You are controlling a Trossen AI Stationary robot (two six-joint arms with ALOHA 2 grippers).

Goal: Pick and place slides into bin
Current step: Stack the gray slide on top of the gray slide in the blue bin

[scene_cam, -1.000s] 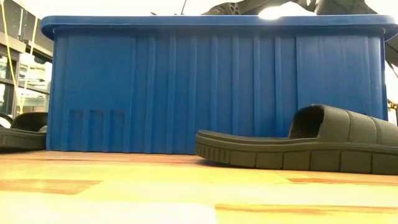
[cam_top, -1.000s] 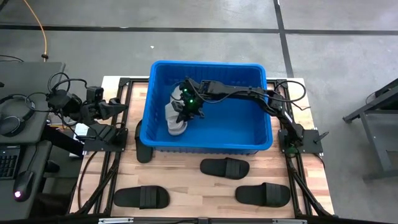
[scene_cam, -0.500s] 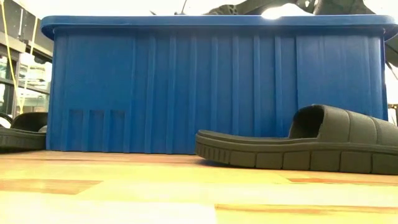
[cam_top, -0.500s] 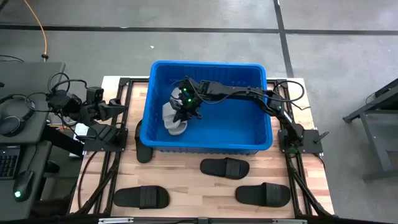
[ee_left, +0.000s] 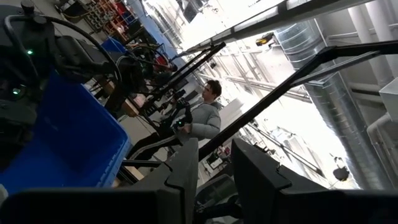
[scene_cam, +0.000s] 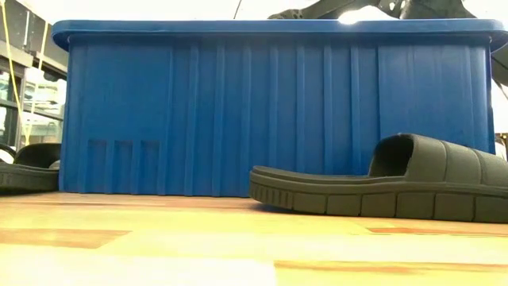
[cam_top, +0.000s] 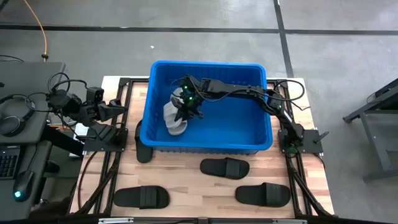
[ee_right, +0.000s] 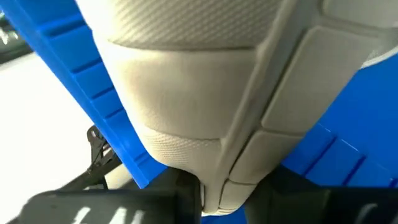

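Note:
The blue bin (cam_top: pixel 208 63) stands at the middle far side of the table, and its wall fills the low view (scene_cam: pixel 238 111). My right gripper (cam_top: pixel 183 112) reaches into the bin's left part and is shut on a light grey slide (cam_top: pixel 173 119). That slide fills the right wrist view (ee_right: pixel 186 93). Three black slides lie flat on the table near the bin (cam_top: pixel 224 167), (cam_top: pixel 263 195), (cam_top: pixel 142 197). Another black slide (cam_top: pixel 143 149) lies at the bin's near left corner. My left gripper (cam_top: pixel 119 106) waits open at the table's left edge. My right gripper pinches the grey slide's edge (ee_right: pixel 214 180) between its two fingers, one finger on each face. The fingers come from the table's right, slanting down into the bin. The slide stands on its side, tilted, beside the bin's left wall. Whether it rests on the bin's floor I cannot tell.
The left arm's wrist view (ee_left: pixel 216 177) looks up into the room, where a person stands far off. A desk with headphones and cables stands left of the table. In the low view, one black slide (scene_cam: pixel 381 187) lies before the bin and another (scene_cam: pixel 28 167) at its left.
My right gripper has stayed in place inside the bin. The grey slide stays held on its side.

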